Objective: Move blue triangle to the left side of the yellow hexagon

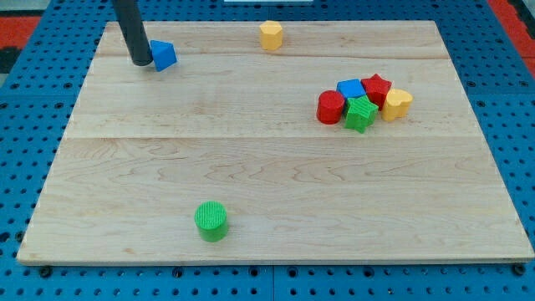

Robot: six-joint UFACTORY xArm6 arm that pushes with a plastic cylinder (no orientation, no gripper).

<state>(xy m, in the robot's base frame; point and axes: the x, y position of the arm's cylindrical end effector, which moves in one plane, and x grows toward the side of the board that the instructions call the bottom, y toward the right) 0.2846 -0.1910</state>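
My tip [140,63] touching blue triangle [163,55] (upright)

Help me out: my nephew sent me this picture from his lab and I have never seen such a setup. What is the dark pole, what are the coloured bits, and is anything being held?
There is one picture, from a single camera looking down at a slant on a wooden board.

The dark pole is the end of a robot arm. It has no hand, so nothing is held; it only pushes. Its lower end, my tip, rests on the board at the view's top left, right against the left side of the blue triangle.

The coloured bits are small blocks. A yellow hexagon sits at the top centre. On the right is a tight cluster: red cylinder, blue cube, red star, green star, yellow heart. A green cylinder stands alone near the bottom.
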